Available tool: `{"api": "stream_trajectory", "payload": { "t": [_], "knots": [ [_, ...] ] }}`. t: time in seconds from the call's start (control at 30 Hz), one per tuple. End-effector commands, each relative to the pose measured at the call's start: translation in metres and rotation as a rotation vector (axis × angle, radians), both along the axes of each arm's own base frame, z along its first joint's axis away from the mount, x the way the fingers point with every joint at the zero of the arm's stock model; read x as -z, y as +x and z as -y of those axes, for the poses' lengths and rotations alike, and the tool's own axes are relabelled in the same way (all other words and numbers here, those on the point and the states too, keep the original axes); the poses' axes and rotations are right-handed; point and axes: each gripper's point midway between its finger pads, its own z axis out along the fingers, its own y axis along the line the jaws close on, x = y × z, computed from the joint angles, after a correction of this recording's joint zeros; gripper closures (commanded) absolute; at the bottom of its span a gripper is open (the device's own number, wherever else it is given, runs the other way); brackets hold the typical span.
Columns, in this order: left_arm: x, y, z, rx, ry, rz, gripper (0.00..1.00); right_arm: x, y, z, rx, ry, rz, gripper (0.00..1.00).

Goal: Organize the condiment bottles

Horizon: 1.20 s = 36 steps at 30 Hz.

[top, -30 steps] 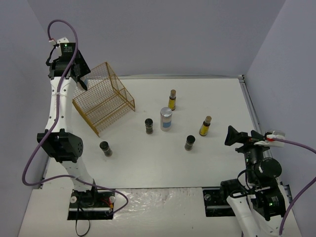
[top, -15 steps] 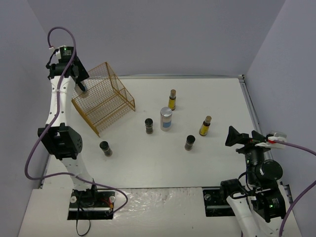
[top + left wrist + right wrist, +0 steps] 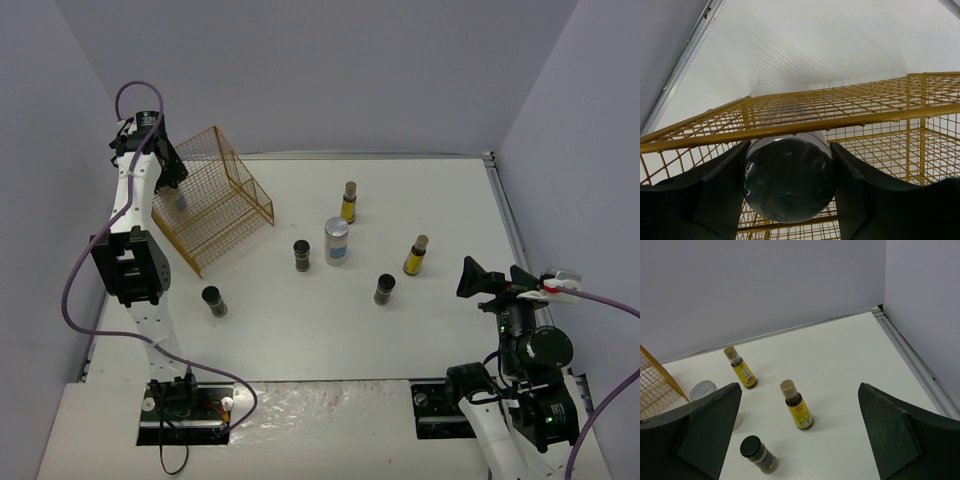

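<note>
The left tool [image 3: 172, 182] grips the stiff, smooth, probably slippery silver-lidded cylinder [image 3: 788, 184] across its round body at the gold wire rack [image 3: 880, 107], while the right tool [image 3: 492, 282] gapes wide.

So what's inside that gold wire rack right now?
One bottle, gripped by the left hand, pokes in among the gold wires of the rack. Its far end is hidden behind the mesh, so I can't tell if it rests on a shelf. No other bottle shows inside.
</note>
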Motion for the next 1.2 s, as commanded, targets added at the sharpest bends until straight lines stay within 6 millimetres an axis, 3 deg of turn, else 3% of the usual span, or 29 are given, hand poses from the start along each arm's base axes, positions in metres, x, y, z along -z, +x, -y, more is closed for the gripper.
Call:
{"api": "stream_trajectory", "payload": {
  "t": [0.0,0.13,0.27,0.4,0.5,0.67,0.7,0.73,0.77,0.83,0.9,0.93,0.97,1.03,1.17],
  "knots": [
    [-0.046,0.002,-0.006,-0.027,0.013,0.129,0.64,-0.019,0.002,-0.001,-0.005,0.012,0.074,0.0],
    [-0.044,0.0,-0.007,-0.028,0.005,0.12,0.27,-0.02,0.002,-0.001,-0.005,0.013,0.077,0.0],
    [-0.048,-0.002,-0.006,-0.022,-0.009,0.126,0.08,-0.02,0.002,-0.002,-0.007,0.011,0.078,0.0],
    [-0.07,-0.007,0.003,0.019,-0.032,0.156,0.03,-0.02,0.001,-0.002,-0.01,0.011,0.08,0.0],
    [-0.11,-0.016,0.018,0.081,-0.061,0.233,0.03,-0.02,0.001,-0.002,-0.01,0.011,0.08,0.0],
    [-0.149,-0.037,0.05,0.203,-0.114,0.331,0.03,-0.02,0.002,-0.002,-0.011,0.009,0.079,0.0],
    [-0.159,-0.044,0.063,0.253,-0.131,0.359,0.03,-0.02,0.002,-0.002,-0.012,0.01,0.079,0.0],
    [-0.155,-0.046,0.074,0.304,-0.135,0.36,0.03,-0.02,0.002,-0.002,-0.011,0.009,0.077,0.0],
    [-0.168,-0.052,0.095,0.393,-0.141,0.402,0.03,-0.019,0.002,-0.003,-0.012,0.007,0.076,0.0],
    [-0.167,-0.063,0.112,0.461,-0.148,0.409,0.03,-0.02,0.002,-0.003,-0.016,0.006,0.077,0.0],
    [-0.159,-0.081,0.184,0.726,-0.142,0.43,0.03,-0.02,0.002,-0.004,-0.02,0.003,0.079,0.0],
    [-0.156,-0.087,0.21,0.822,-0.129,0.449,0.03,-0.02,0.002,-0.004,-0.022,0.003,0.079,0.0],
    [-0.154,-0.091,0.233,0.903,-0.106,0.481,0.03,-0.021,0.002,-0.004,-0.023,0.002,0.08,0.0],
    [-0.133,-0.109,0.279,1.043,-0.086,0.476,0.03,-0.02,0.003,-0.006,-0.031,-0.001,0.079,0.0],
    [-0.109,-0.124,0.345,1.235,-0.063,0.483,0.03,-0.021,0.003,-0.008,-0.042,-0.008,0.082,0.0]
  ]
}}
